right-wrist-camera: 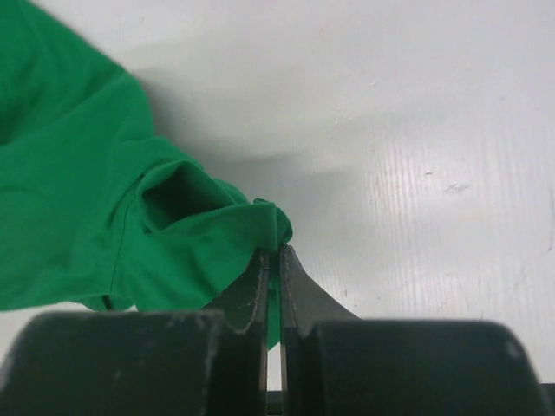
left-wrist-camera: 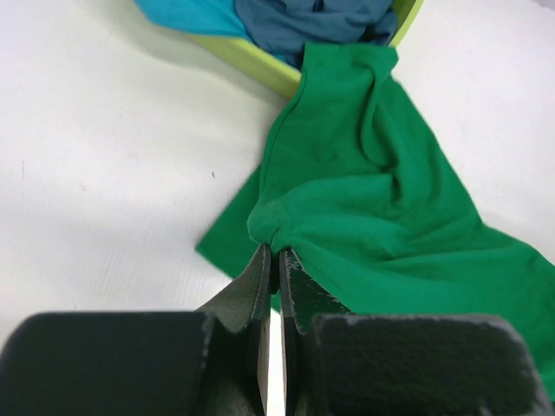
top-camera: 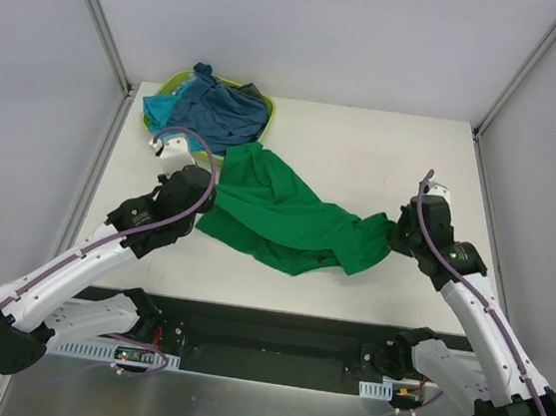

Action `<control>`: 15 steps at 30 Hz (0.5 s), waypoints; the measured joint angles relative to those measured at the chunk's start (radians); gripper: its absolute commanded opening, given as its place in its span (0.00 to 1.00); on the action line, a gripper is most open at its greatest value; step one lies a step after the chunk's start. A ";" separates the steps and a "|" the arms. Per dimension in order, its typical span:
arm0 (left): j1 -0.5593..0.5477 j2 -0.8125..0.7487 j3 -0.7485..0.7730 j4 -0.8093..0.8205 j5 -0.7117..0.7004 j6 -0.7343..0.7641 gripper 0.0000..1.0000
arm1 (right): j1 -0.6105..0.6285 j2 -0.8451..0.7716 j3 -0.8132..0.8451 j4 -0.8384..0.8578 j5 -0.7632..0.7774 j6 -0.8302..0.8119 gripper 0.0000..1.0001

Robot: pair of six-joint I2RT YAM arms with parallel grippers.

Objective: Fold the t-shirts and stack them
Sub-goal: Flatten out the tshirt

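Observation:
A bright green t-shirt (top-camera: 282, 214) lies rumpled across the middle of the table, one end still trailing up to the basket. My left gripper (top-camera: 202, 191) is shut on the shirt's left edge; the pinched fold shows in the left wrist view (left-wrist-camera: 277, 236). My right gripper (top-camera: 393, 234) is shut on the shirt's right end, with cloth bunched at the fingertips (right-wrist-camera: 276, 227). The shirt sags between both grippers. A dusty blue t-shirt (top-camera: 217, 106), a turquoise one (top-camera: 161, 109) and a bit of dark grey cloth (top-camera: 254, 91) sit heaped in the basket.
The lime-green plastic basket (top-camera: 177, 81) stands at the table's back left, its rim also in the left wrist view (left-wrist-camera: 260, 65). Metal frame posts rise at the back corners. A black rail runs along the near table edge (top-camera: 275, 318).

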 measured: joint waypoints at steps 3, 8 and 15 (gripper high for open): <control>0.009 0.037 0.051 0.001 -0.025 0.019 0.00 | -0.047 0.016 0.049 -0.031 0.009 -0.021 0.03; 0.047 0.104 0.100 0.003 -0.024 0.040 0.00 | -0.124 0.127 0.095 -0.092 0.023 -0.045 0.05; 0.059 0.195 0.093 0.027 0.029 0.053 0.00 | -0.141 0.359 0.050 -0.083 -0.019 -0.040 0.06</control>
